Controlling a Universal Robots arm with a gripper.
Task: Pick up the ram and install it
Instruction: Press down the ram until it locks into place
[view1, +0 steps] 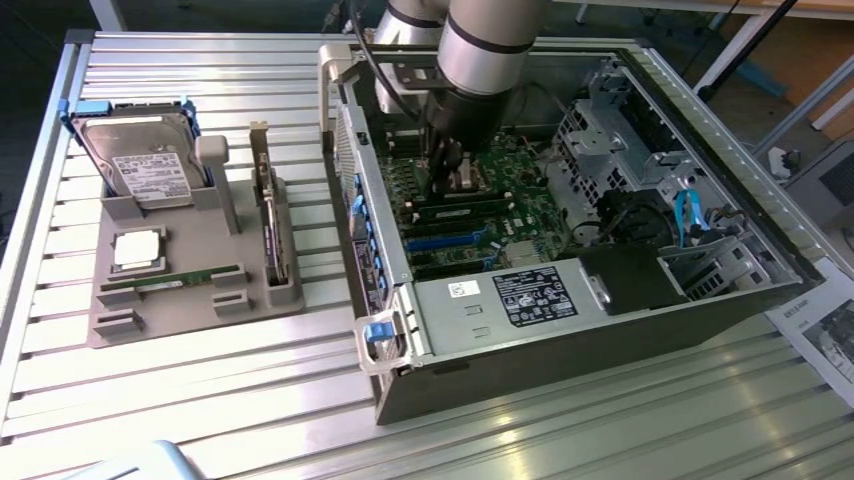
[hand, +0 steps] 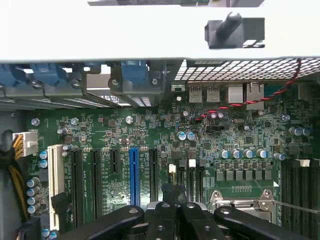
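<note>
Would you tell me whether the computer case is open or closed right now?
Open: the computer case lies with its side panel off, the motherboard exposed and the arm reaching inside.

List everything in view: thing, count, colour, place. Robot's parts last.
computer case: one, dark grey, lying open on the slatted table
motherboard: one, green, inside the case
blue expansion slot: one, on the motherboard
parts holder: one, grey, exterior view's left of the case
hard drive: one, silver, upright at the holder's far end
processor chip: one, silver, flat on the holder
ram: one, green, in the holder's near slot
expansion card: one, dark, standing in the holder
arm: one, grey, reaching into the case
gripper: one, black, shut, over the motherboard
</note>
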